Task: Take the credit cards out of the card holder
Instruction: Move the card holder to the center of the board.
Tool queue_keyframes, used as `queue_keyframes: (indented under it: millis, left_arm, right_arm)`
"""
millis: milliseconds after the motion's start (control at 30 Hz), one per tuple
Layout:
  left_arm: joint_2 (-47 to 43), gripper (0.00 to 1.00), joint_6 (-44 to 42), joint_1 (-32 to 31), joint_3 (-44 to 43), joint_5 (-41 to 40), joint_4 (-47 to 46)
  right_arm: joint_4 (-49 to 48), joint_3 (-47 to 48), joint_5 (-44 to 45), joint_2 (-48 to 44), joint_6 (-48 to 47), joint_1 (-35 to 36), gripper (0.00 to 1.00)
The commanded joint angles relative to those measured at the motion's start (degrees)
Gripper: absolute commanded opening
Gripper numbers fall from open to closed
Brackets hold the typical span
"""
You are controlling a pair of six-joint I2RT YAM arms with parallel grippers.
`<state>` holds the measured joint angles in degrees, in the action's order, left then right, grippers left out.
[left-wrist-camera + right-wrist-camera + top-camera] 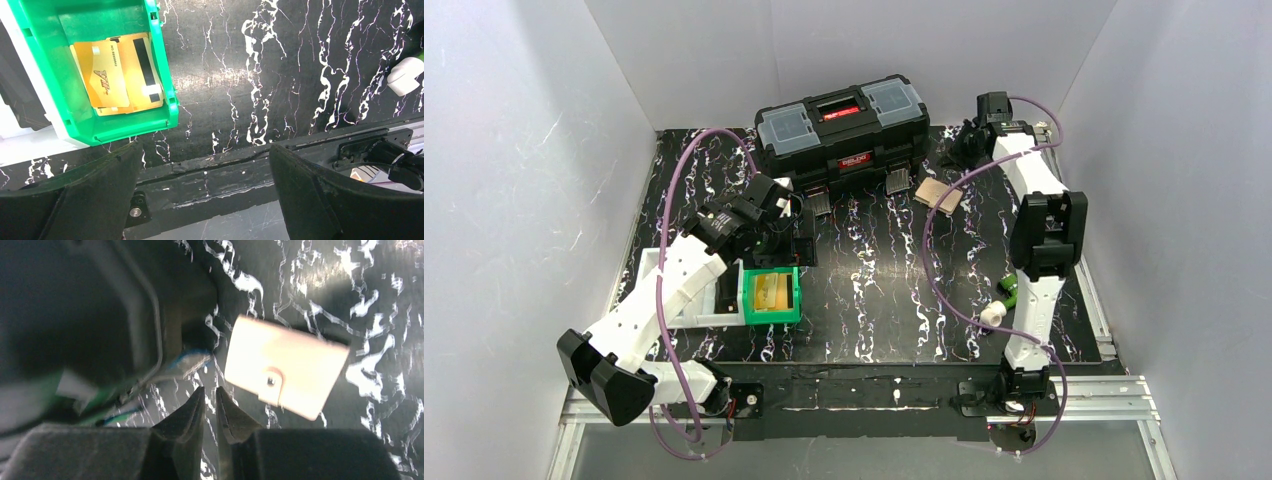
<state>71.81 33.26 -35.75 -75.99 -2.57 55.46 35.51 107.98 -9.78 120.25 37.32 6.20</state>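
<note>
My left gripper (205,155) hung with jaws wide apart and empty near a green plastic bin (165,65) holding two gold plastic cards (107,75). The upper one bore a slanted "VIP" mark and a line starting "NO", its digits blurred. At the far middle stood a black toolbox (844,130), its red label too small to read. Right of it the flat tan leather-like card holder (938,195) lay snapped shut on the black white-veined table (874,300). My right gripper (210,392) hovered just beside it, jaws parted by a narrow gap, gripping nothing.
</note>
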Motion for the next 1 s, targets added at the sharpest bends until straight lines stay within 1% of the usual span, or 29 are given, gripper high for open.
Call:
queue_keyframes:
  millis: [0,167,300,367,433,533,733,867,967]
  left_arm:
    - [-1.05,0.98,-0.24,0.34,-2.73,-1.99,2.17]
    - [-0.4,0.98,-1.2,0.39,-4.0,-3.83,3.68]
    - [0.3,0.98,-1.72,0.57,-4.69,-4.37,4.12]
    - [0.79,0.98,-1.8,0.59,-5.08,-4.27,4.04]
    - [1.11,0.98,-1.79,0.72,-5.32,-3.92,3.75]
    - [1.54,0.98,-1.94,0.68,-5.54,-3.45,3.43]
    - [1.63,0.98,-1.9,0.76,-4.84,-2.45,2.27]
    - [1.19,0.98,-1.41,0.77,-3.47,-1.6,1.18]
    - [0.8,0.98,-1.06,0.77,-2.35,-1.13,0.41]
  right_arm:
    - [-3.65,6.81,-4.24,7.73,7.71,-2.95,0.19]
    - [-4.14,14.41,-6.71,15.96,12.85,-5.37,0.16]
    - [-0.08,22.24,-9.02,23.0,15.23,-5.67,0.14]
    - [1.81,23.06,-9.64,24.52,15.61,-5.65,0.12]
    - [1.63,18.67,-9.88,23.25,15.98,-5.67,0.12]
    - [-0.09,10.2,-9.73,19.2,15.76,-5.43,0.12]
    - [-1.68,-3.52,-11.23,11.43,13.67,-3.47,0.11]
    - [-4.29,-13.82,-12.04,5.74,12.96,-0.98,0.1]
    - [-7.7,-23.6,-12.22,0.63,12.79,1.7,0.1]
